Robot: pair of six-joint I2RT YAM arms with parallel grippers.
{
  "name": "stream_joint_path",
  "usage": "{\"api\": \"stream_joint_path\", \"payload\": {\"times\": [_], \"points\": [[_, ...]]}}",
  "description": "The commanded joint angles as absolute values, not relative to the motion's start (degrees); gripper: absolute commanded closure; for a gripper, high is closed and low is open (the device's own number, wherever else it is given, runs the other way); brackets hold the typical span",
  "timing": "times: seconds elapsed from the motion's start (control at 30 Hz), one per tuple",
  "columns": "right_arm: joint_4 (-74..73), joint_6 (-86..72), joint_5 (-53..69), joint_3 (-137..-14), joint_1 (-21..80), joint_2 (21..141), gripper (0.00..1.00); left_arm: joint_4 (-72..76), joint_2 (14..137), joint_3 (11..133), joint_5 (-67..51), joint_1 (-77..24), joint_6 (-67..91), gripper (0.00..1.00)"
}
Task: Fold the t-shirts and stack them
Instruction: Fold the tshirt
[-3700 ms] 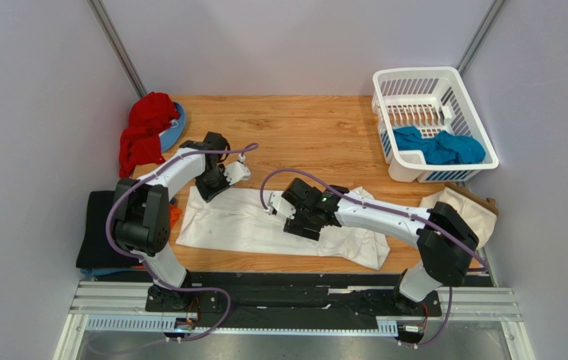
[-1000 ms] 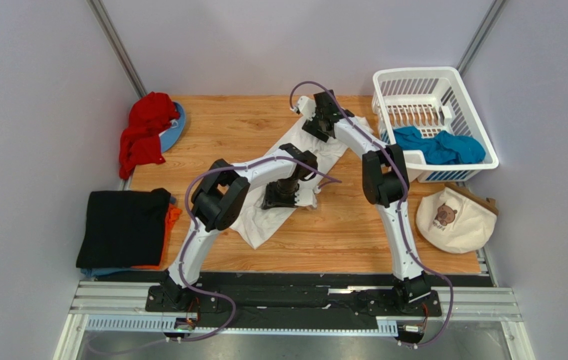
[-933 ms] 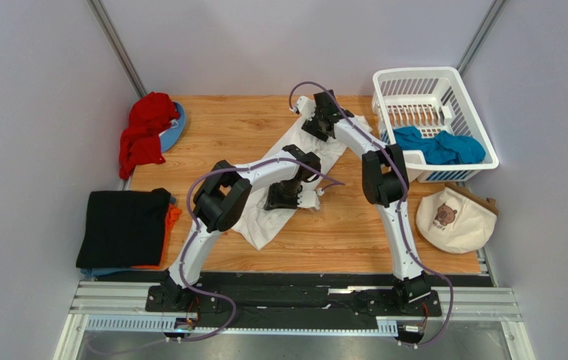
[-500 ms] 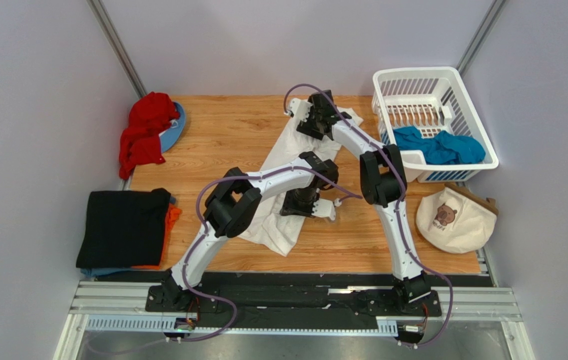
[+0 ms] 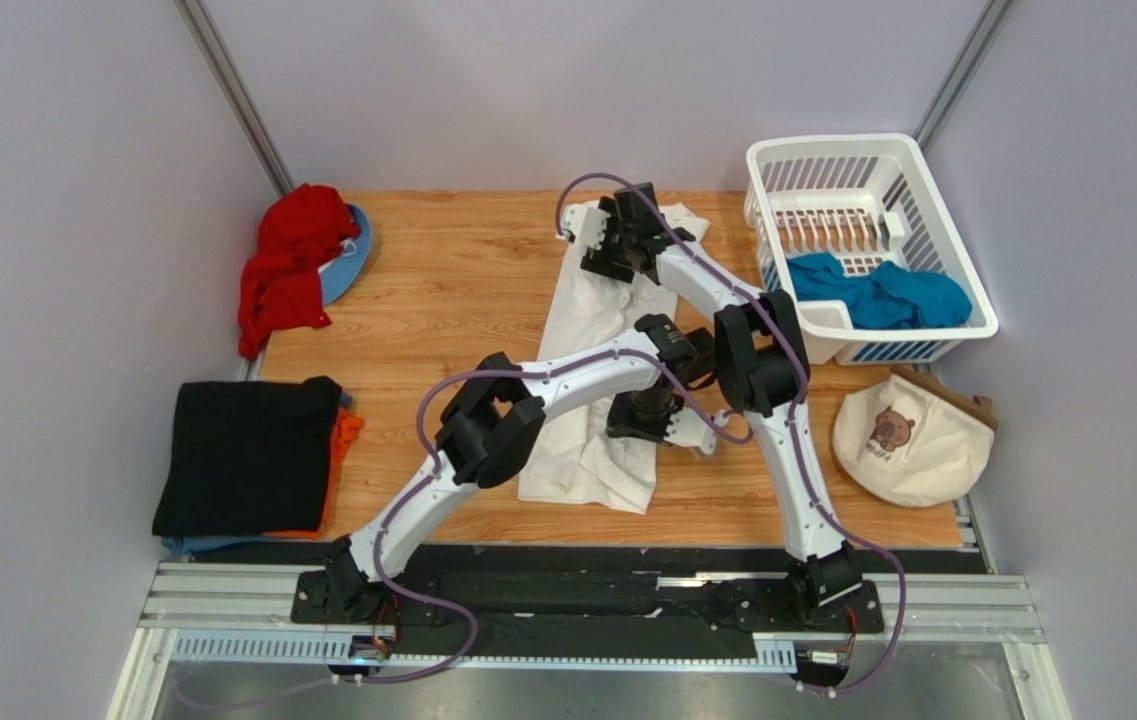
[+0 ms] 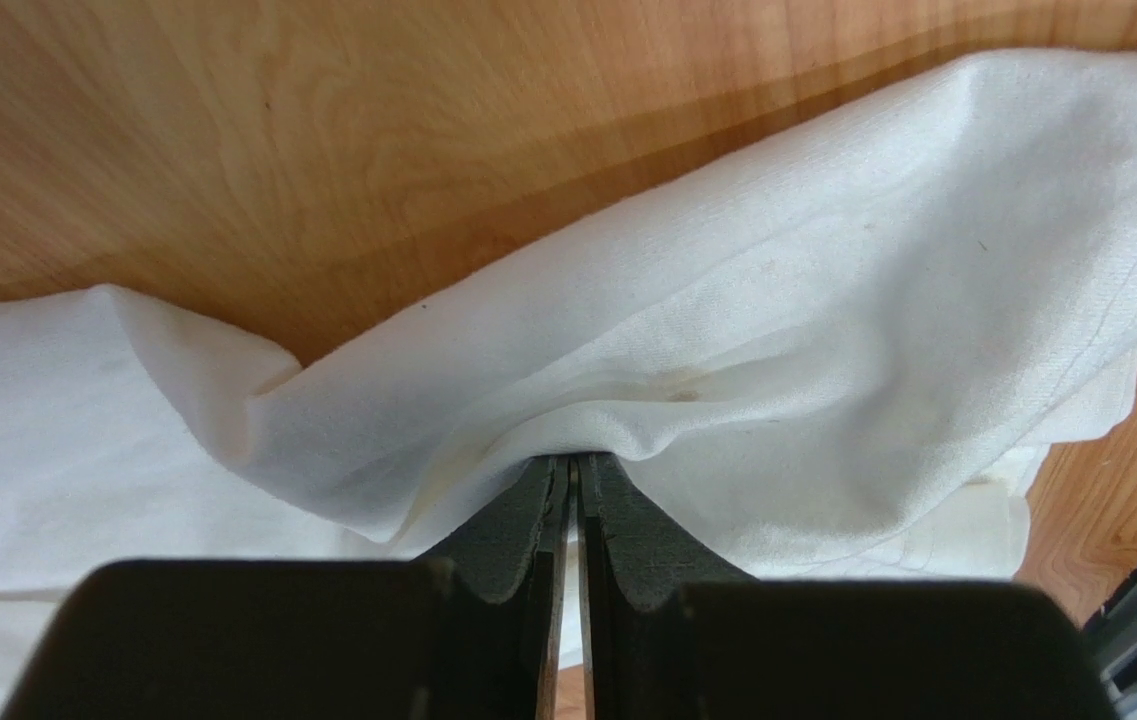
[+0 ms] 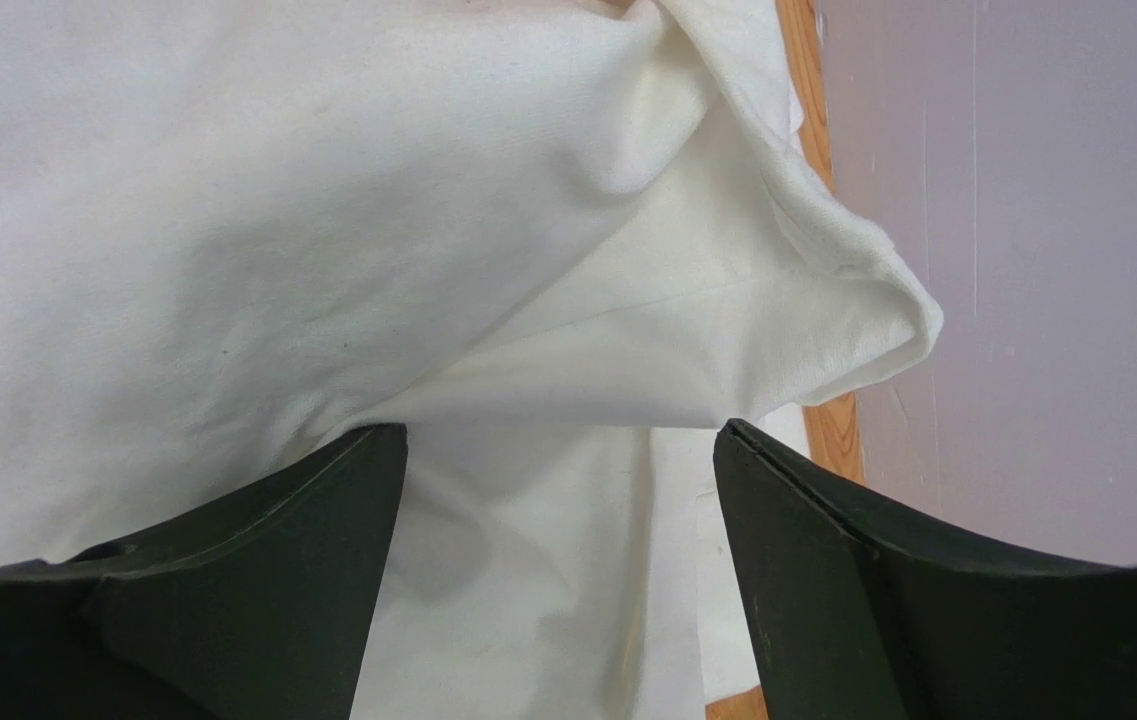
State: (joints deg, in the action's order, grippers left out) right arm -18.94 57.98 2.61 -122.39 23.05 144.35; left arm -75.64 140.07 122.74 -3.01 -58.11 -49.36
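A white t-shirt (image 5: 591,318) lies stretched as a long strip from the table's far middle toward the near middle. My left gripper (image 5: 679,432) is at its near right edge. In the left wrist view the left gripper (image 6: 574,459) is shut on a raised fold of the white t-shirt (image 6: 830,285). My right gripper (image 5: 598,245) hangs over the strip's far end. The right wrist view shows it (image 7: 559,450) open, with the white cloth (image 7: 304,225) under and between its fingers. A black t-shirt (image 5: 244,453) lies folded at the left on an orange one (image 5: 347,435). A teal one (image 5: 878,294) sits in the basket.
A white plastic basket (image 5: 890,162) stands at the far right. A cream bag with a bear picture (image 5: 912,435) lies at the right edge. A red cloth (image 5: 289,258) is heaped on a blue plate (image 5: 355,252) at the far left.
My left gripper has dragged the shirt's near end to the right, swinging the strip from a diagonal to nearly straight. The right gripper shifted slightly left at the far end.
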Motion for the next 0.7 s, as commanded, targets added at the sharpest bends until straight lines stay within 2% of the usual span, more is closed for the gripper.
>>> {"api": "stream_joint_path", "payload": {"times": [0.0, 0.33, 0.6, 0.67], "points": [[-16.7, 59.7, 4.3, -120.8, 23.4, 144.9, 0.20, -71.1, 142.6, 125.3, -8.0, -60.3, -51.9, 0.87], [-14.5, 59.2, 3.4, -121.2, 23.5, 144.6, 0.19, -62.8, 140.8, 123.5, -6.9, -60.5, -51.2, 0.88], [-10.0, 52.8, 0.1, -112.2, 23.6, 135.4, 0.16, -52.4, 127.1, 110.2, -2.4, -60.4, -47.2, 0.83], [-9.4, 51.1, -1.7, -108.9, 23.7, 131.2, 0.10, -51.1, 122.9, 107.1, -1.4, -60.5, -45.5, 0.81]]}}
